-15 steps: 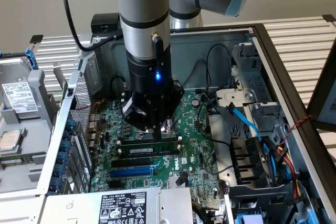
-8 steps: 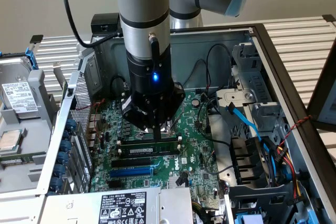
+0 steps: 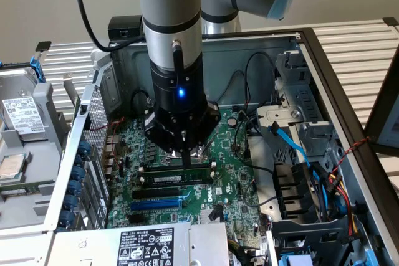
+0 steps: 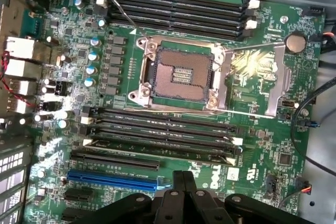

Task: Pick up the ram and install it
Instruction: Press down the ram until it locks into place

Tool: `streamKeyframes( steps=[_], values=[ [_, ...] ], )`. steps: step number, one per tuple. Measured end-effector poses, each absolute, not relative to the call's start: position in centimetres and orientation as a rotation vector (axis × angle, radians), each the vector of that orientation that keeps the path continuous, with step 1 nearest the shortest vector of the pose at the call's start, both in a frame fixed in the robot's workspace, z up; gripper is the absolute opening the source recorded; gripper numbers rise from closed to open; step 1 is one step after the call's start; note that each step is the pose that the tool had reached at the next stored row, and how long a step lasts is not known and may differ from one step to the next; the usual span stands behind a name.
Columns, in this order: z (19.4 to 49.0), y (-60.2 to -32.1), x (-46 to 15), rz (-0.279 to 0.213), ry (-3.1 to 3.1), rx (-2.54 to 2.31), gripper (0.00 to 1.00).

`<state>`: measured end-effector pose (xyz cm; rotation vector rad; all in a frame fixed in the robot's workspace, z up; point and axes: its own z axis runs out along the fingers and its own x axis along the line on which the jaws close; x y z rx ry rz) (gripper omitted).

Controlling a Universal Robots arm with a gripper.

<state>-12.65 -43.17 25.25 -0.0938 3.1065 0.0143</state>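
The ram (image 3: 176, 177) is lying seated in a black slot on the green motherboard (image 3: 230, 179) inside the open computer case (image 3: 312, 60), while the gripper (image 3: 186, 157) is hovering just above it, its jaws' opening impossible to tell.

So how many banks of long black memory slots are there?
2. The first bank lies on one side of the CPU socket; the second bank lies opposite, nearer the blue slot. More could be hidden.
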Motion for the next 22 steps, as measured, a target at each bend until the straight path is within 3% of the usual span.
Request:
streamKeyframes(
  steps=[22],
  values=[
    [25.25,-43.17,-12.64,0.007,3.088,0.341,0.10]
  ],
)
